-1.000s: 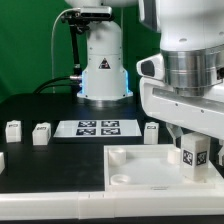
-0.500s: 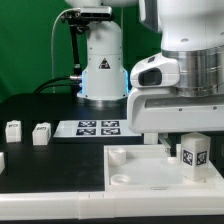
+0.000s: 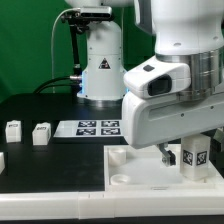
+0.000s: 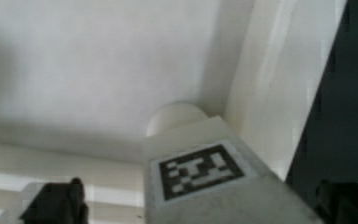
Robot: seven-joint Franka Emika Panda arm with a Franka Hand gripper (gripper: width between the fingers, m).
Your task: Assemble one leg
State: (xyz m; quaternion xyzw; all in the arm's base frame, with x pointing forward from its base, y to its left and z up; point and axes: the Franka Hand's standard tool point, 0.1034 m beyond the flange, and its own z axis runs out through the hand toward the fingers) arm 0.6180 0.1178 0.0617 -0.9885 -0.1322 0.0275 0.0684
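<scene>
- Gripper (image 4: 197,208) first: what was it doing?
- It was spread and pinching nothing, going by the wrist view. One dark finger (image 4: 55,200) stood clear of the small white blocky leg with the black-and-white square tag (image 4: 201,170). I couldn't make out the other finger against the darkness past the panel's edge.
- Where was that leg?
- The leg (image 3: 196,158) was upright on the large flat white square panel with round corner sockets (image 3: 135,160), close to the panel's edge on the exterior view's right, with its tag facing the camera.
- Why would it be stood there?
- My guess is that it was set on end at a corner to line up with its socket. The gripper sat astride it so the fingers could close on its sides and work it home. I couldn't tell whether it was already seated.
- Anything else?
- Three more small white pegs (image 3: 13,130) sat on the black bench (image 3: 50,170), well off the panel toward the exterior view's left. The thin flat white marker board (image 3: 98,127) lay just behind the panel.
</scene>
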